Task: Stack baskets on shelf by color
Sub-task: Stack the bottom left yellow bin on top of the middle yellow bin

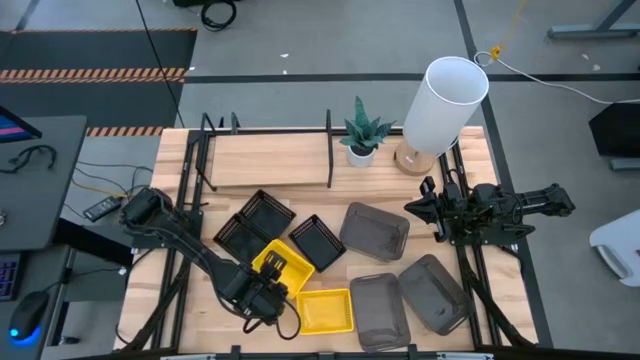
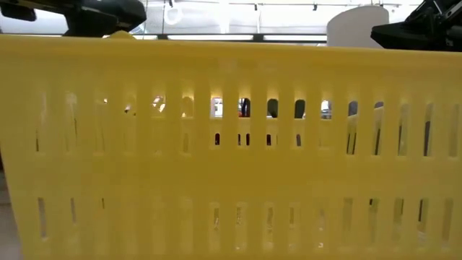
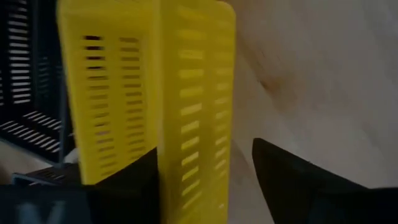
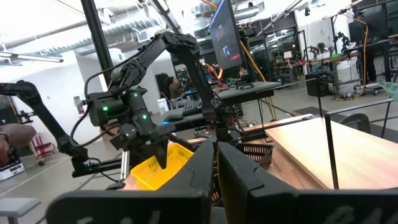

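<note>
One: Two arms at the table [image 1: 500,150]. Status of the left arm [image 1: 190,245]?

Two: Reaching over the near-left part of the table. Left jaws open, set astride one slotted side wall of a tilted yellow basket [image 1: 278,264], [image 3: 186,112]. One finger [image 3: 292,186] clearly apart from that wall; contact at the other finger not determinable.

One: Position of that basket?

Two: Raised on one side, leaning against a black slatted basket [image 1: 317,243]. Just beside a second yellow basket [image 1: 325,311], flat on the table near the front edge. Slotted yellow wall [image 2: 231,144] filling almost all of the low view.

One: Remaining baskets?

Two: Two more black slatted baskets [image 1: 250,225], overlapping, between the shelf [image 1: 270,160] and the tilted yellow one. Three smoky grey baskets: one [image 1: 374,231] mid-table, two [image 1: 405,300] side by side near the front right. All on the table; none on the shelf.

One: Shelf location?

Two: Along the far edge, left of centre: light-wood board in a black rod frame. Potted plant [image 1: 362,138] and white-shaded lamp [image 1: 440,100] to its right.

One: Right arm [image 1: 500,210]?

Two: Parked at the right side of the table, clear of every basket. Right jaws closed, gripping nothing.
</note>
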Available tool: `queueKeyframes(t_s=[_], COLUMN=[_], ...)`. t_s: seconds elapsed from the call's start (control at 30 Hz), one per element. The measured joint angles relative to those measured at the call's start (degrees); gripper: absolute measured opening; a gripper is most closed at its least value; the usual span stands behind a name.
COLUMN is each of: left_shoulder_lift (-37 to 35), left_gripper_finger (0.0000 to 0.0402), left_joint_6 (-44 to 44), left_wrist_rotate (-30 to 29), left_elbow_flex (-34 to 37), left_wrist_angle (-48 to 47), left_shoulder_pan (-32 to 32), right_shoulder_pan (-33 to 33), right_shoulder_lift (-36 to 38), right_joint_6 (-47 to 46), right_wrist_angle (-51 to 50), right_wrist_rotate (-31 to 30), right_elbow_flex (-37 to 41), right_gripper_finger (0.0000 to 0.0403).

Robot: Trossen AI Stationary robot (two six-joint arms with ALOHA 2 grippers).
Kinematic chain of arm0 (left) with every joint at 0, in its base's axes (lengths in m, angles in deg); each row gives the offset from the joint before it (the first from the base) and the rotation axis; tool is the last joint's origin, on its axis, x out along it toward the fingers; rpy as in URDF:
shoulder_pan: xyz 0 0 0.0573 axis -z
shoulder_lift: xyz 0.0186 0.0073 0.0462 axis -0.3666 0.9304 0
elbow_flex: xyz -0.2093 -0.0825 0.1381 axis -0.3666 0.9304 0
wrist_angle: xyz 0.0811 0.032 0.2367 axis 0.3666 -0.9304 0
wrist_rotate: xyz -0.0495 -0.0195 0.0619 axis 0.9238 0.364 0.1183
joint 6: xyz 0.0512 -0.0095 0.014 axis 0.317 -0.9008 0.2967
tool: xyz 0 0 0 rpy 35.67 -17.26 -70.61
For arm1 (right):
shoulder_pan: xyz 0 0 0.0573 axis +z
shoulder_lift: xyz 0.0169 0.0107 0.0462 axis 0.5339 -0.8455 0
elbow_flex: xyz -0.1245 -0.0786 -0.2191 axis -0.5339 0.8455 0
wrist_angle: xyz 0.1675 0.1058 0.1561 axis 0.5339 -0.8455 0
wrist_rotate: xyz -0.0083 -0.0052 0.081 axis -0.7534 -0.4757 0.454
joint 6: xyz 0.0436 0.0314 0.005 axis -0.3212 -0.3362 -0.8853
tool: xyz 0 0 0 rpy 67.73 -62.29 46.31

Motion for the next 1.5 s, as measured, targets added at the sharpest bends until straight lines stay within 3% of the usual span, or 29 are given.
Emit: queueKeyframes(t_s=[0.2, 0.47, 1.0, 1.5], left_shoulder_lift=[0.0, 0.0, 0.0, 0.0], left_gripper_finger=[0.0205, 0.0160, 0.0009, 0.0007], left_joint_6=[-0.2, 0.2, 0.2, -1.5], left_wrist_rotate=[3.6, 3.7, 1.7, 1.7], left_elbow_flex=[-1.4, -1.6, -1.6, -1.4], left_wrist_angle=[-1.7, -2.0, -2.8, -0.5], left_shoulder_pan=[-0.2, -1.6, -1.8, -1.8], right_shoulder_pan=[0.0, 0.0, 0.0, 0.0], right_shoulder_lift=[0.0, 0.0, 0.0, 0.0], right_joint_6=[0.0, 0.0, 0.0, 0.0], right_wrist_angle=[0.0, 0.0, 0.0, 0.0], right_wrist_rotate=[0.0, 0.0, 0.0, 0.0], right_elbow_flex=[0.0, 0.0, 0.0, 0.0], right_gripper_finger=[0.0027, 0.0027, 0.0027, 0.0027])
